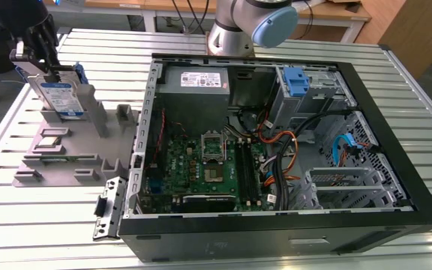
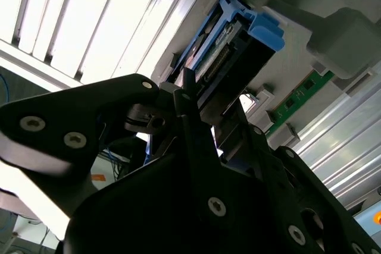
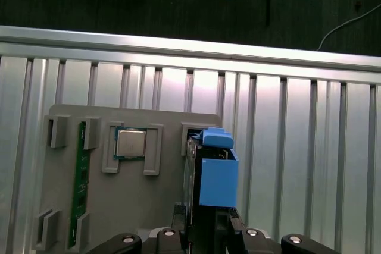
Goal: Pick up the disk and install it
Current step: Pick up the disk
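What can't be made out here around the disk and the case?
- Disk label face: the first wrist view sees it edge-on.
- Disk's near end: in the second wrist view, covered by the gripper body.
- Inside of the drive cage in the case: exterior view, hidden by its own metal walls.
- Arm: exterior view, cut off by the top edge.
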`<act>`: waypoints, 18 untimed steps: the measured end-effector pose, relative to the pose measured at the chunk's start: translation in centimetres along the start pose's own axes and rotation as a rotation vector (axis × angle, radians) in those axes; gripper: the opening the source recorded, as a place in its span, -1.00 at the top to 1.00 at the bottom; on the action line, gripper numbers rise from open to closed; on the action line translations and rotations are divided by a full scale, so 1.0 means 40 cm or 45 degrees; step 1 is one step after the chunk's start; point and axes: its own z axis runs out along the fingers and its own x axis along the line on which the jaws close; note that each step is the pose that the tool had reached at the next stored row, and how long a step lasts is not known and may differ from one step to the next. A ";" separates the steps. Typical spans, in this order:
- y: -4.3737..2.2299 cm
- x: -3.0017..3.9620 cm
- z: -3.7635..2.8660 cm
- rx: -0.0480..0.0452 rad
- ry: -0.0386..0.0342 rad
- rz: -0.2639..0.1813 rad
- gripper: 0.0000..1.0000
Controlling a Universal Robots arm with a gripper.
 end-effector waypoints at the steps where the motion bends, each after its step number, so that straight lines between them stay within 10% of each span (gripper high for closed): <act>1: 0.000 0.000 0.000 0.000 0.0000 0.000 0.27; 18: 0.000 0.000 0.000 0.001 -0.0010 0.030 0.27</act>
